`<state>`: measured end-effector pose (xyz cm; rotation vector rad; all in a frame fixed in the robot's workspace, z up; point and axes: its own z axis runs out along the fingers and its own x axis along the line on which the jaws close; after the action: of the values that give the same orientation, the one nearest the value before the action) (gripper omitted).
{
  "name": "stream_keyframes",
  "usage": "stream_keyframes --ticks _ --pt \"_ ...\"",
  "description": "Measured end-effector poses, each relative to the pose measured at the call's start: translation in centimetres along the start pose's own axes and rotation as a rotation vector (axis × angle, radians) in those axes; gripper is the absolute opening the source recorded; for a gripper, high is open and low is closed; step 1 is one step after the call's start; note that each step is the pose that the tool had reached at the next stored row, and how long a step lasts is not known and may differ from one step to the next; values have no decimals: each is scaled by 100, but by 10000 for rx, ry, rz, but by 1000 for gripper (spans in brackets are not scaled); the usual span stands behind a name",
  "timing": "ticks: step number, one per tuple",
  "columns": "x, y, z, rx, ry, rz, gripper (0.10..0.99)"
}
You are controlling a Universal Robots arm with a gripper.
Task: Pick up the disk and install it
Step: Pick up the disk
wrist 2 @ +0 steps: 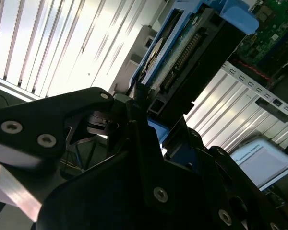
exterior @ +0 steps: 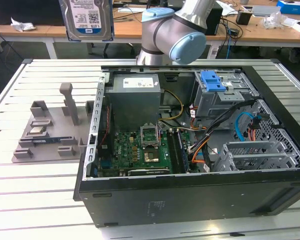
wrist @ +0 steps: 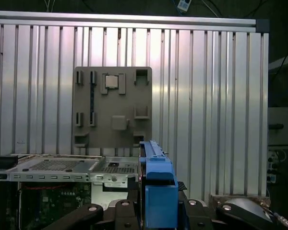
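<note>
One disk (exterior: pixel 86 19) hangs high above the tabletop (exterior: pixel 30 180), near the top of the exterior view and toward its left, well apart from the open computer case (exterior: pixel 190 200). It is carried upright with its label facing out, probably so it clears the case wall on the way to a bay. In the second wrist view the claw (wrist 2: pixel 149 122) pinches the disk by one end, pressed against its blue bracket (wrist: pixel 158 191). The disk is a flat silver rectangle with a white-and-blue label, and a row of connector pins runs along one edge. The arm (exterior: pixel 175 30) rises behind the case. Inside the case, a blue caddy clip (exterior: pixel 212 80) sits atop the grey drive cage (exterior: pixel 225 100). A grey fixture tray (exterior: pixel 40 132) lies beside the case.
</note>
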<state>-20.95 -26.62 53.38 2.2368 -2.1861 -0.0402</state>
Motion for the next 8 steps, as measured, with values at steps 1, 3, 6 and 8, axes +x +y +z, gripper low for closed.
stream_keyframes --ticks 1,3,6,8 --pt "1 -32 -1 -1 1 0 369" --pt "3 -136 -4 -2 1 -1 369" --pt "7 -293 -8 -3 0 -2 369" --pt "9 -382 -11 -4 0 0 369"
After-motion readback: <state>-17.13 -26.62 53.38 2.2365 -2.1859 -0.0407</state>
